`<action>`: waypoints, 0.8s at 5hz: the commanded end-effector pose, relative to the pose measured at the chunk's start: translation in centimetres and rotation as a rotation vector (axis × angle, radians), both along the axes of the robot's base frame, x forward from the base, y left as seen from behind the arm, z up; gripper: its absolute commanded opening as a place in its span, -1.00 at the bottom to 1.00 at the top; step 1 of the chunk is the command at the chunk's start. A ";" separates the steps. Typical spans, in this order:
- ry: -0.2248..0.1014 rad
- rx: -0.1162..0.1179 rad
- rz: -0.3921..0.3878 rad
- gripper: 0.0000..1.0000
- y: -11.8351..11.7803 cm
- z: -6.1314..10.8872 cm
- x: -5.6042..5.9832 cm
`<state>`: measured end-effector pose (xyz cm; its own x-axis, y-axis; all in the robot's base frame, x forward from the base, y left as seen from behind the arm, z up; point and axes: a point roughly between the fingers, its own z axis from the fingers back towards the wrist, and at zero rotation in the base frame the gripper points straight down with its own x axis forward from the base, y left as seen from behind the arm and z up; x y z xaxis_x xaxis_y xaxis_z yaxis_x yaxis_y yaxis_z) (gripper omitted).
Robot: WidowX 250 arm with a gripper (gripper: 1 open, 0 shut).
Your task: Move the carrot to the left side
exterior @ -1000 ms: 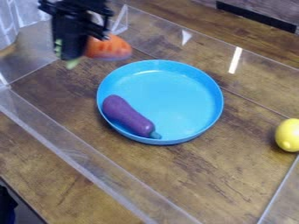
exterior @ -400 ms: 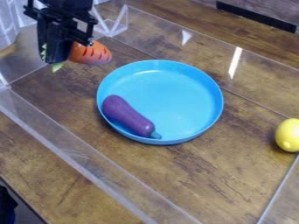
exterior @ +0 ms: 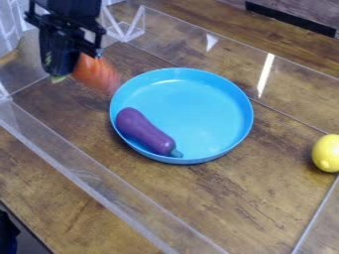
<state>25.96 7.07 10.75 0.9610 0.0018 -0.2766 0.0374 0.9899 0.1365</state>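
Note:
The small orange carrot [exterior: 94,72] shows as a blur at the far left, just past the left rim of the blue plate [exterior: 225,104]. My black gripper [exterior: 71,65] hangs right over it, pointing steeply down, with its fingers at the carrot's upper left end. The blur hides whether the fingers still clamp the carrot or stand apart from it. I cannot tell if the carrot rests on the wooden table [exterior: 239,198] or hangs just above it.
A purple eggplant [exterior: 146,132] lies in the front left part of the blue plate. A yellow lemon [exterior: 326,153] sits at the right edge. Clear plastic walls [exterior: 93,174] run along the table's front and left side.
The gripper has carried the carrot leftward and down, away from the plate's back rim. The carrot now sits lower under the fingers and is blurred.

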 end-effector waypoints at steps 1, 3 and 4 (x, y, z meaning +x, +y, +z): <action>-0.018 0.018 0.037 -1.00 1.6 -0.6 0.3; -0.024 0.019 0.063 1.00 2.9 -2.4 1.1; -0.043 0.005 0.068 1.00 3.3 -2.7 1.7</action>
